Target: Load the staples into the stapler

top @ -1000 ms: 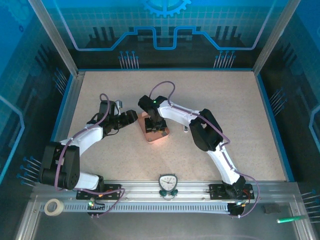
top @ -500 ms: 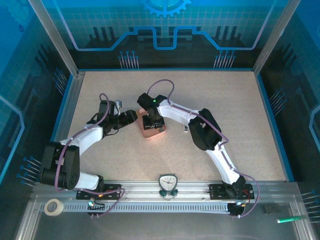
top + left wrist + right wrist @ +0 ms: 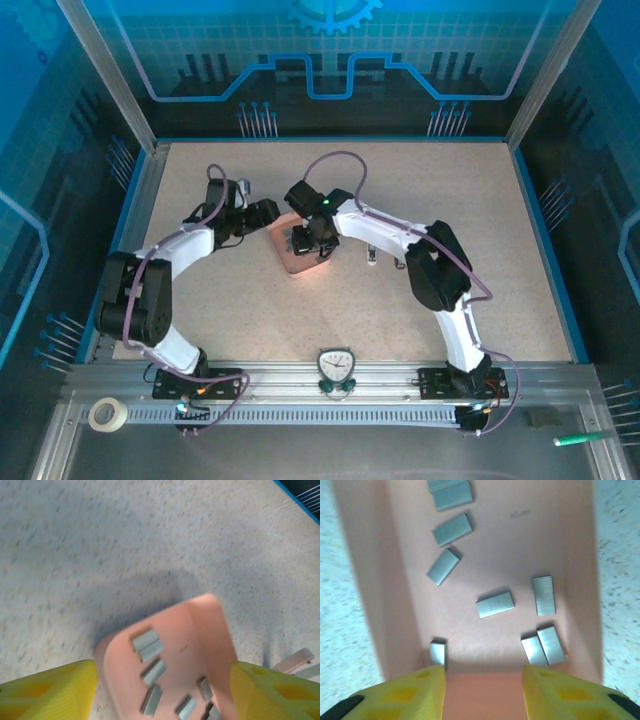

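Top view: left gripper point(image 3: 262, 213) sits at the upper-left corner of the pink tray point(image 3: 285, 256). The right gripper point(image 3: 310, 243) is moving over the tray and blocks most of it. The stapler point(image 3: 371, 257) lies on the table just right of the tray, beside the right forearm. On the bottom rail: a clock point(image 3: 335, 365), a tape roll point(image 3: 102, 413) and a green pen point(image 3: 580, 438).

Left wrist: yellow fingers point(image 3: 50, 690) are apart, one on each side of the tray point(image 3: 200, 630). Can't tell if they clamp it. Staples point(image 3: 147, 645) are loose inside. The stapler point(image 3: 298, 658) pokes in at the right edge.

Right wrist: jaws are apart over the tray floor point(image 3: 530, 545), nothing between them. Staples point(image 3: 494, 604) are scattered, one just by the lower-left finger point(image 3: 405, 695).
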